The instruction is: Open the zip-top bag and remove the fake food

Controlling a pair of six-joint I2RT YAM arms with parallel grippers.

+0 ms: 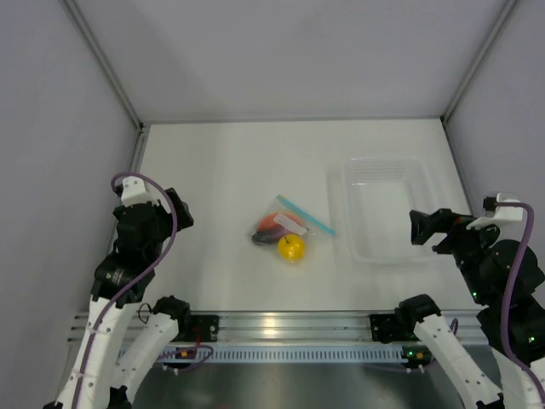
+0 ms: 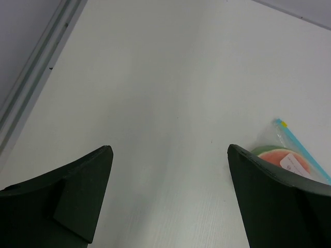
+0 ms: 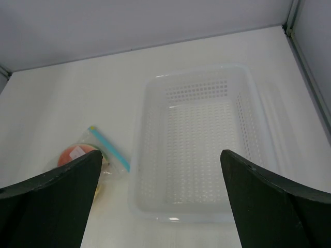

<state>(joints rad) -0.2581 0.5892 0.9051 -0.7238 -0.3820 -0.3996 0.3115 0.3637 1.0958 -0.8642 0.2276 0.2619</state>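
The zip-top bag (image 1: 288, 227) lies on the white table near its middle, its teal-blue zip strip (image 1: 305, 215) on the far right side. Inside I see a round yellow fruit (image 1: 291, 247), a red-orange wedge (image 1: 272, 225) and a dark piece (image 1: 261, 239). The bag also shows in the left wrist view (image 2: 289, 155) and the right wrist view (image 3: 95, 152). My left gripper (image 1: 174, 209) is open and empty, well left of the bag. My right gripper (image 1: 423, 226) is open and empty, at the right edge of the tub.
A clear rigid perforated tub (image 1: 387, 209) stands right of the bag, also in the right wrist view (image 3: 201, 150). Grey walls close the table at the back and both sides. A metal rail (image 1: 281, 328) runs along the near edge.
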